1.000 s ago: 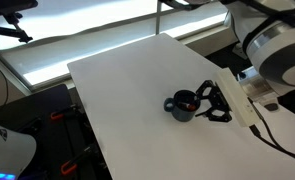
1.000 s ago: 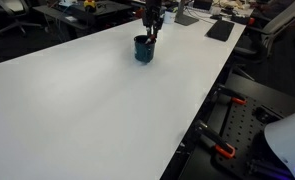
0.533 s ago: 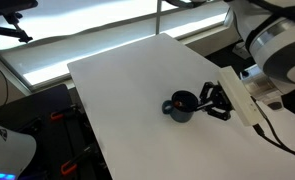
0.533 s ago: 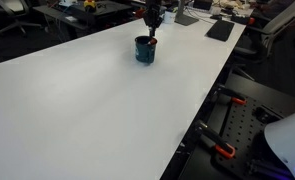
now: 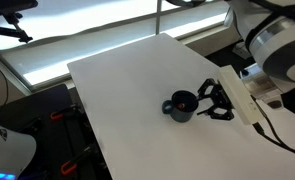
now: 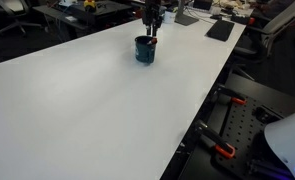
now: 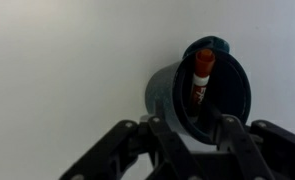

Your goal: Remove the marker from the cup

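The dark blue-grey cup [image 5: 181, 106] stands on the white table [image 5: 127, 80] well in from its edges; it also shows in the other exterior view [image 6: 144, 49]. In the wrist view I look down into the cup [image 7: 159, 92], and the reddish marker [image 7: 201, 76] leans inside it, tip up. My gripper [image 7: 202, 130] hovers right over the cup mouth, open, with one dark finger [image 7: 173, 140] on each side, well above the marker's lower end, which is lost in shadow. In both exterior views the gripper [image 5: 209, 100] [image 6: 152, 32] is at the cup's rim.
The table edge runs well away from the cup [image 5: 237, 110]. A dark flat object [image 6: 219, 30] lies at the far table end. Black and orange clamps [image 6: 223, 150] sit below the table's side. Wide bare tabletop [image 6: 87, 100] lies away from the cup.
The gripper has shifted only very slightly at the cup's rim. The cup and marker have moved slightly.
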Available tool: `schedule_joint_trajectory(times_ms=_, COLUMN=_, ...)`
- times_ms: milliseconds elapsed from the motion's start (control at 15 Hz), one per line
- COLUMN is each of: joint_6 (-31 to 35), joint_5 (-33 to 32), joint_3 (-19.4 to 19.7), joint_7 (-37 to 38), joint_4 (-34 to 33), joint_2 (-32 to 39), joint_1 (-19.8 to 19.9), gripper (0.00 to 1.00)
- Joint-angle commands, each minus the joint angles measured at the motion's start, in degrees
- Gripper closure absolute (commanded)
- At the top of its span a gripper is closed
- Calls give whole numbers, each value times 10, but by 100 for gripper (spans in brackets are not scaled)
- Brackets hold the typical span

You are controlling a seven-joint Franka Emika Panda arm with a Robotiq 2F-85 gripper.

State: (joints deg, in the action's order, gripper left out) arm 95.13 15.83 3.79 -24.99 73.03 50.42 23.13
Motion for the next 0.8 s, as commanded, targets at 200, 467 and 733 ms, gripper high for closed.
schedule_joint_trajectory(times_ms=200, joint_6=-6, joint_5=-13, joint_3=-11, joint_7=8, joint_4=20, joint_2=-25, joint_1=-10, gripper=5)
schedule_joint_trajectory(times_ms=467, joint_6=-6, joint_5=-6, joint_3=-10, joint_7=31, joint_4=48, joint_2=-40, joint_1=-19, gripper=0)
schedule_joint_trajectory(times_ms=733, joint_6=-2, joint_5=-10, joint_3=-4, joint_7=61, joint_4=95, joint_2=-73, joint_1=-34, gripper=0)
